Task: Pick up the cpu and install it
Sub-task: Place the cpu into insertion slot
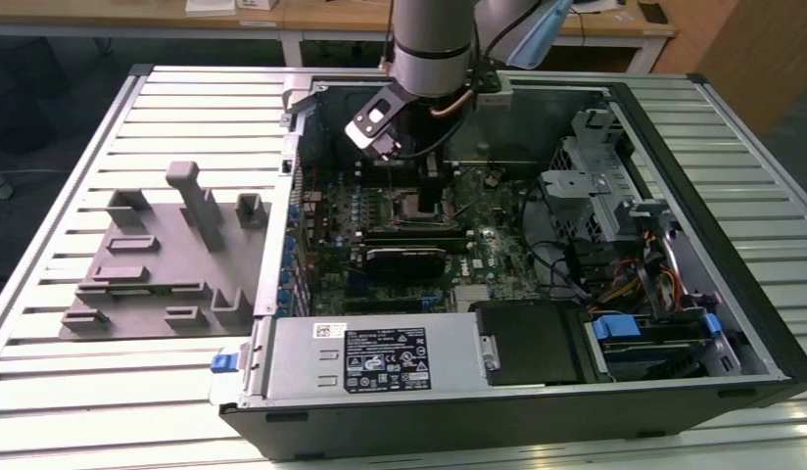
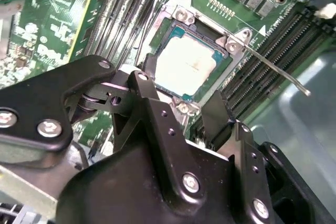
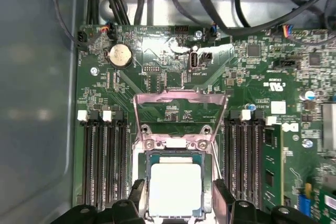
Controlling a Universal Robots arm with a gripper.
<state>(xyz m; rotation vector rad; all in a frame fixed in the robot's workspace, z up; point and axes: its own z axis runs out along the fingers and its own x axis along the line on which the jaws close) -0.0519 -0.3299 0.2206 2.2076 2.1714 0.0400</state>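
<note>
The cpu [image 3: 175,190] lies in its socket [image 3: 209,157] at the centre of the exterior view, inside the open computer case [image 1: 717,127]. Over the green motherboard [image 3: 173,85], the arm's gripper [image 2: 178,95] hangs with its fingers [image 2: 142,85] spread apart, one on each side of the chip and seemingly not pinching it. The socket's metal frame [image 3: 178,100] stands raised and its lever [image 2: 273,69] is swung free, so nothing clamps the chip. A finger brushing an edge could well tilt it and bend the contacts beneath.
</note>
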